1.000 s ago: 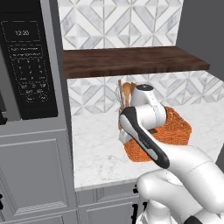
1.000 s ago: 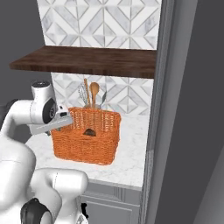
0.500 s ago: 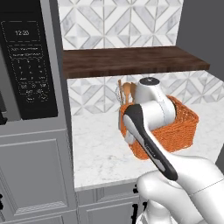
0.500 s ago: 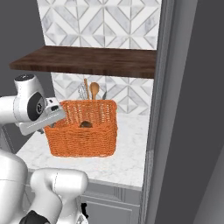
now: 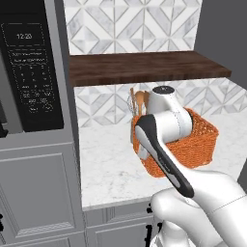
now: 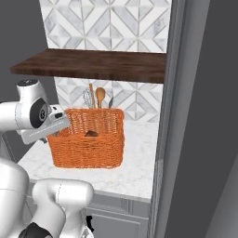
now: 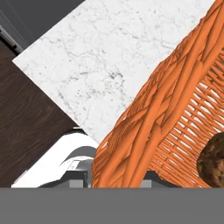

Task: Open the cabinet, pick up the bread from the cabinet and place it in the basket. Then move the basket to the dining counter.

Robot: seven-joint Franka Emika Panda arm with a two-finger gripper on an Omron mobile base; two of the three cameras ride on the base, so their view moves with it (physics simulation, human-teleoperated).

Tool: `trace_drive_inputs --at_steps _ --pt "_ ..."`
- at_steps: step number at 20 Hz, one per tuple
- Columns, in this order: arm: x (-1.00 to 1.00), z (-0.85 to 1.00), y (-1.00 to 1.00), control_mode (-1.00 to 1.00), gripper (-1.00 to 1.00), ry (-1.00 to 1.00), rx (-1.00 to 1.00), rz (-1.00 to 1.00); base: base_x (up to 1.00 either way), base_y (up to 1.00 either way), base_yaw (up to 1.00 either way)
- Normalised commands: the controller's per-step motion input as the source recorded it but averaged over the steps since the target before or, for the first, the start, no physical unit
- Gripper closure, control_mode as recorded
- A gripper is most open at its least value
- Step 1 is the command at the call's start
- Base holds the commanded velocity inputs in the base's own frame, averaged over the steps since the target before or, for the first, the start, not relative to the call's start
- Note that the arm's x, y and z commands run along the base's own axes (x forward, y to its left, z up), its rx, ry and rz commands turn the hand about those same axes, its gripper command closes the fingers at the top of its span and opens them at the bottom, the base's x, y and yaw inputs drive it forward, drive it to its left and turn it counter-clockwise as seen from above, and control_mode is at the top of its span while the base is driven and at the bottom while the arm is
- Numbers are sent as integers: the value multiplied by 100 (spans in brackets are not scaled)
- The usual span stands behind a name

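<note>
Left base view: the arm's wrist hides the pincer, which sits at the near-left rim of the basket. The basket lies just beyond and to the right of the pincer, over the white surface; whether it touches the surface or is lifted cannot be told here. Utensils stand behind it, and the shelf hangs above the pincer.

Right base view: the pincer meets the basket's left wall at the rim. The bread lies inside, to the right of the pincer, low against the far wall. A grey panel stands well to the right of the basket.

Hand view: the pincer is clenched on the basket's woven rim, which runs up between the tips. The bread sits deep in the basket, to the right of the grip.

Judgement: the bread step looks done and the carry to the dining counter is next. The grip is on one edge only, so the basket may hang tilted, swing or slip out, and the bread could roll out. A high lift could strike the shelf; a wide swing could catch the utensils or the panel.
</note>
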Motion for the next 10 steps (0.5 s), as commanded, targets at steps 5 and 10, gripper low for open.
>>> trace_drive_inputs --at_steps 5,10 --pt "-2 -3 8 100 100 0 0 0 -11 31 -1" --pt "0 0 0 100 100 0 0 0 -75 63 -5"
